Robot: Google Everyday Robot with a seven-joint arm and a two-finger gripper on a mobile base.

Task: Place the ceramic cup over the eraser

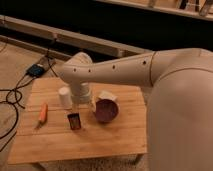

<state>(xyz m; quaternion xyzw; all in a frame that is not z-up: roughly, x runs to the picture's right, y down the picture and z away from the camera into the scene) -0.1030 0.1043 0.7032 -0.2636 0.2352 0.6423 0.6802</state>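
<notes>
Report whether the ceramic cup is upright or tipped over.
Upright: the ceramic cup stands on end on the table, beside the tool, not yet over the eraser.

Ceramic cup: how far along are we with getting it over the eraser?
Done: nothing visible yet; the ceramic cup stands on the table, apart from the eraser in front of it. In hand: the claw, open and empty, hangs between the cup and the maroon bowl. Left: grasp the cup, lift it, set it over the eraser.
</notes>
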